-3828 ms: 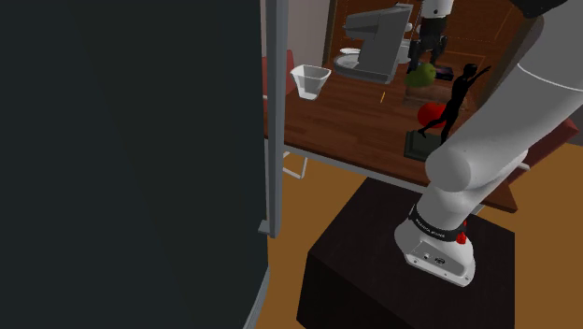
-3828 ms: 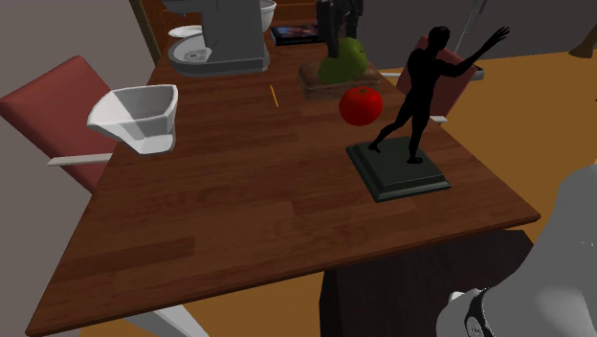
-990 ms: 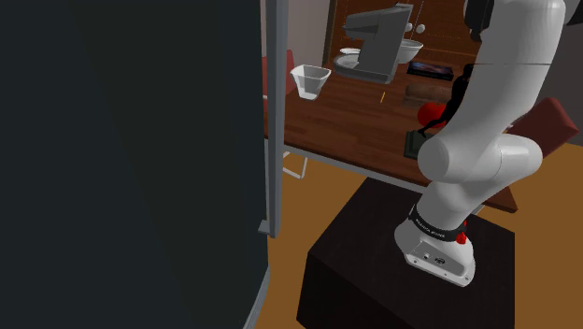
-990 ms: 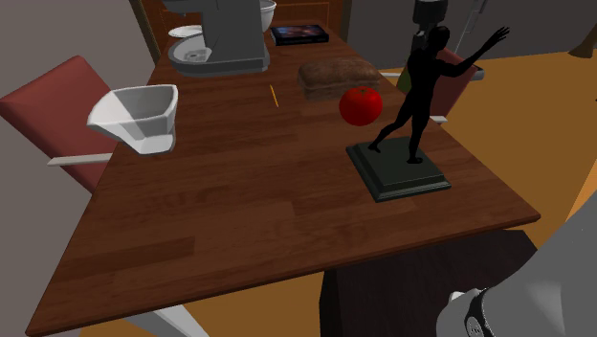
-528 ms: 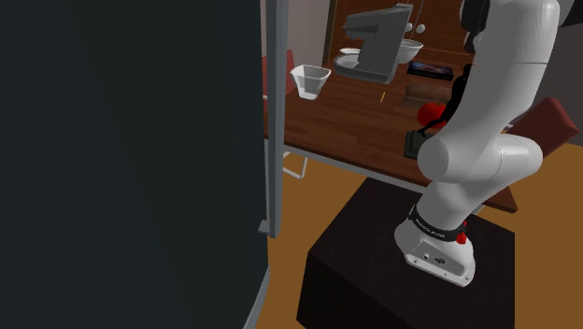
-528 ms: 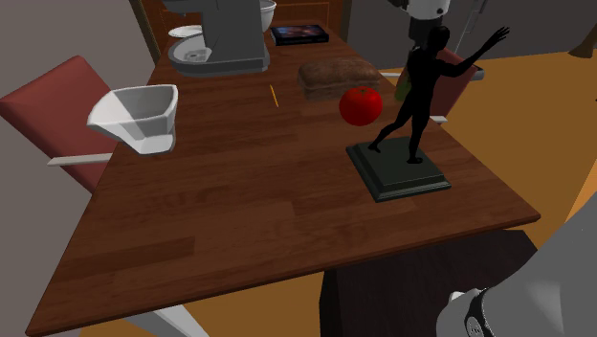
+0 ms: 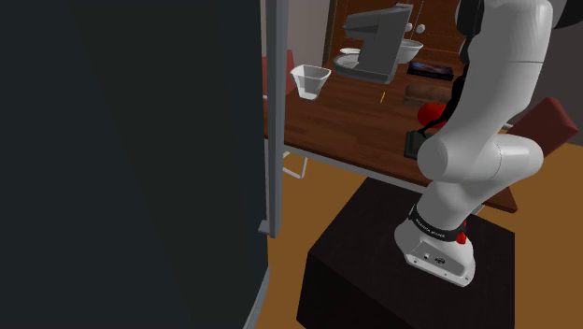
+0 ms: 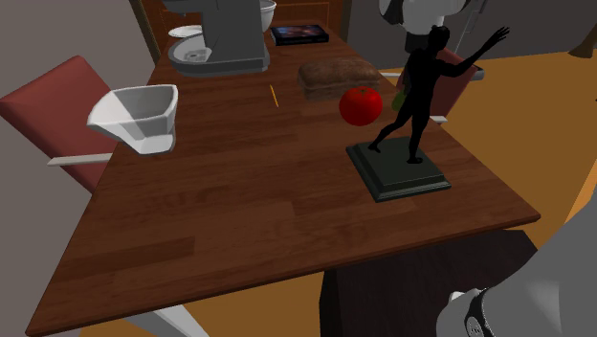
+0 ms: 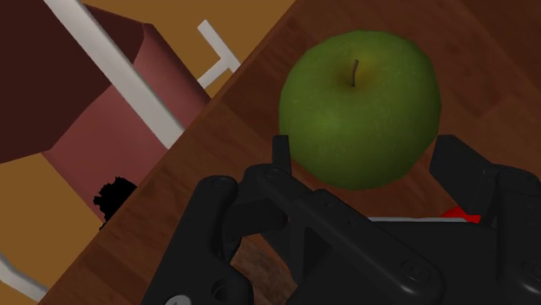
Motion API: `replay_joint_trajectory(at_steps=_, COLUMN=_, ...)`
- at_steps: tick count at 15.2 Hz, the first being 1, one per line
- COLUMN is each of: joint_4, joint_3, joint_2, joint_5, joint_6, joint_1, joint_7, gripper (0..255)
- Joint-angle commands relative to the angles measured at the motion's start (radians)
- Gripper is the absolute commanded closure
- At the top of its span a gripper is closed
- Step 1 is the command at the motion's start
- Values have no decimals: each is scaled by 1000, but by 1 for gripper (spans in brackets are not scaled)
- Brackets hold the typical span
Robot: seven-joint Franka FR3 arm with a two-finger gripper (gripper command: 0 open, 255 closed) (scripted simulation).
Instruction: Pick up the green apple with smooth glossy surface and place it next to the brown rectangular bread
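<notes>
The green apple (image 9: pixel 360 95), glossy with a short stem, sits between my gripper's (image 9: pixel 364 154) two black fingers, which clasp its sides. It hangs over the dark wooden table (image 9: pixel 485 52) near the table's edge. In the second exterior view a sliver of the green apple (image 8: pixel 401 97) shows behind the black statue (image 8: pixel 411 115), to the right of the brown rectangular bread (image 8: pixel 337 75). My white wrist (image 8: pixel 421 11) stands above that spot. The bread (image 7: pixel 425 92) lies bare on the table beside the arm.
A red tomato (image 8: pixel 361 105) lies just in front of the bread, next to the statue's base (image 8: pixel 397 172). A grey mixer (image 8: pixel 225 38), a white jug (image 8: pixel 139 115) and a dark book (image 8: pixel 299 34) stand further along. A reddish chair (image 9: pixel 113 113) is beyond the table edge. A dark panel (image 7: pixel 131 159) covers the shoulder view's left.
The apple left the top of the bread in my gripper. Over the last second my wrist has come down behind the statue, and the apple now shows low beside the bread.
</notes>
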Motion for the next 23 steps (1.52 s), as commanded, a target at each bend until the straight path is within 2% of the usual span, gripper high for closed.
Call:
replay_joint_trajectory(at_steps=1, joint_4=0, joint_3=1, joint_2=3, joint_5=2, joint_6=2, joint_1=-1, joint_7=-1, gripper=255)
replay_joint_trajectory(at_steps=5, joint_4=0, joint_3=1, joint_2=3, joint_5=2, joint_6=2, joint_1=-1, joint_7=-1, gripper=255)
replay_joint_trajectory(at_steps=6, joint_4=1, joint_3=1, joint_2=3, joint_5=2, joint_6=2, joint_1=-1, joint_7=-1, gripper=0)
replay_joint_trajectory(at_steps=11, joint_4=0, joint_3=1, joint_2=3, joint_5=2, joint_6=2, joint_1=-1, joint_7=-1, gripper=0)
replay_joint_trajectory(at_steps=15, joint_4=60, joint_3=-23, joint_2=-60, joint_5=-49, joint_6=-107, joint_1=32, joint_7=33, gripper=0)
replay_joint_trajectory(at_steps=23, joint_4=60, joint_3=-23, joint_2=-60, joint_5=-49, joint_6=-107, joint_1=32, joint_7=33, gripper=0)
